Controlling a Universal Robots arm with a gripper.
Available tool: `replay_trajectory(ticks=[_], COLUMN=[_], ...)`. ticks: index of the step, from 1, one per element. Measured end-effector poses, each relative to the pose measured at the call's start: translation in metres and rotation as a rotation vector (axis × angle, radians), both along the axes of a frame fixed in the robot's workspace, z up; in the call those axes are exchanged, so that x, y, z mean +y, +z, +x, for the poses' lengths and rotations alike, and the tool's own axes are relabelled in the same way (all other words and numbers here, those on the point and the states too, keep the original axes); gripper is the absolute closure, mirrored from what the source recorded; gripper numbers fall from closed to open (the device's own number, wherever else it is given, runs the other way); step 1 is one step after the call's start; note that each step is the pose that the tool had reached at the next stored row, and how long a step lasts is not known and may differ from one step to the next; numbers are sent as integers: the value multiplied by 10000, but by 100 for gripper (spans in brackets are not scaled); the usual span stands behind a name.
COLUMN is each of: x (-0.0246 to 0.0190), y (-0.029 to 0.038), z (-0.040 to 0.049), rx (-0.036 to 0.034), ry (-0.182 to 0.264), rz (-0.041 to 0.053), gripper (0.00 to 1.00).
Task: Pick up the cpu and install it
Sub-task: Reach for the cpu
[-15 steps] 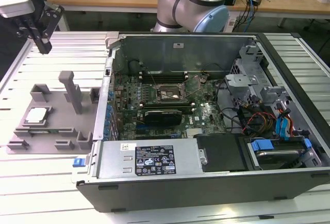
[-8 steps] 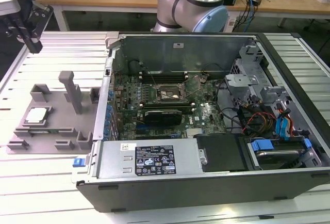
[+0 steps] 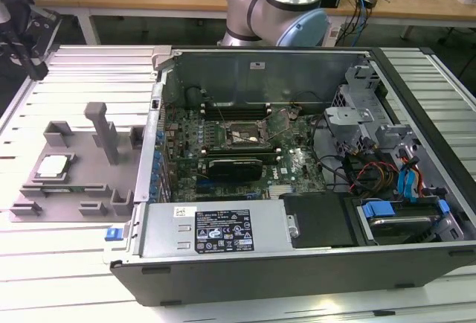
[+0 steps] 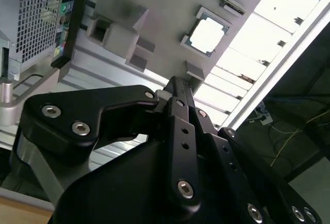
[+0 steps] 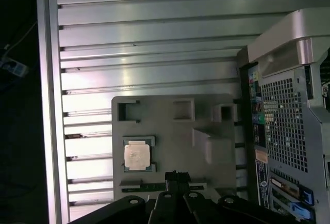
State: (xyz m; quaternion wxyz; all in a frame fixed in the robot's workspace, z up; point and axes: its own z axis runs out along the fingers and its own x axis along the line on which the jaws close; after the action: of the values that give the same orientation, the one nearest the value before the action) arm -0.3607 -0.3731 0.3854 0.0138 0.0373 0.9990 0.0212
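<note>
The cpu [image 3: 53, 165] is a small silver-topped square lying flat in a recess of the grey fixture plate [image 3: 82, 189] at the exterior view's left, beside the open computer case. In both wrist views I see the cpu [image 4: 207, 34] [image 5: 137, 155] from well above, still seated in the fixture plate [image 4: 154, 22] [image 5: 170, 126]. My gripper [image 4: 175, 85] [image 5: 176, 175] hangs high over the plate's edge, a short way from the chip, its black fingers together and holding nothing. The motherboard socket [image 3: 249, 135] lies inside the case.
The open case [image 3: 297, 189] holds the motherboard, cables, drive bays and a power supply [image 3: 216, 230]. Upright grey posts [image 3: 104, 129] rise from the fixture. The arm's base [image 3: 279, 10] stands behind the case. Ribbed aluminium table [image 5: 144, 38] surrounds the fixture.
</note>
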Motion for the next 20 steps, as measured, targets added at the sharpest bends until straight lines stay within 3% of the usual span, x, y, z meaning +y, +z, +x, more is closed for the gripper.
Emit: replay_trajectory(ticks=[2,9,14,20], x=[0,0,-3,-88], y=[-47,-164,-310,-460], z=[-100,-225,-298,-294], rx=[0,2,1,0], ry=[0,-1,1,-29], rz=[0,-1,0,49], gripper=[89,89,89,89])
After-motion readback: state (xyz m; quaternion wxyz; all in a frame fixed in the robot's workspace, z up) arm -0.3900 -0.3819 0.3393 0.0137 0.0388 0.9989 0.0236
